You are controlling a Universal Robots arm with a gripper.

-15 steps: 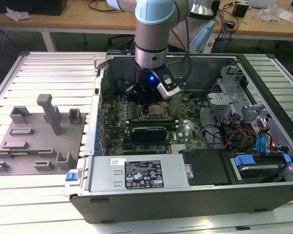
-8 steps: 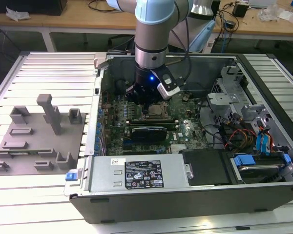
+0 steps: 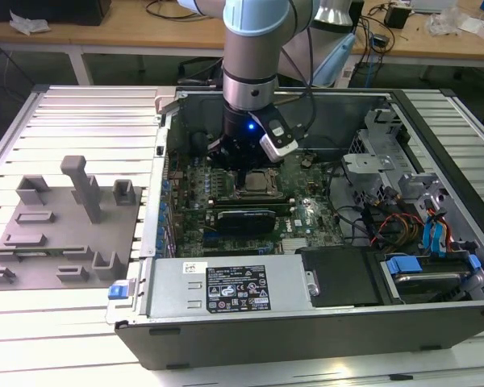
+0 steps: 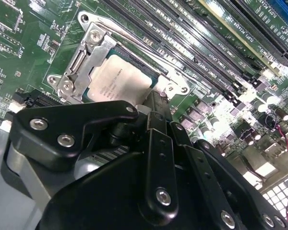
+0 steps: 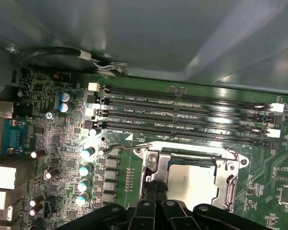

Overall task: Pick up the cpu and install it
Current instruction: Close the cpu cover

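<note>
cpu: flat square chip with a matt silvery-grey lid, lying level in its socket on the motherboard. In the exterior view I see it just under the arm's wrist.
print on the cpu: faint etched lines across the lid (too fine for me to make out from here).
socket frame: bright stamped metal with screw heads at the corners, bordering the chip.
gripper: black bolted linkages, poised at the socket's edge.
fingers: together with nothing between them, tips just beside the chip. I cannot tell whether they touch it.
motherboard: green, studded with silver-capped cylinders. Small white lettering runs along the long black memory slots.
power supply: grey metal box carrying a white-and-black printed label.
fixture blocks: grey plastic shapes on the ribbed metal tabletop, well apart from the chip.
</note>
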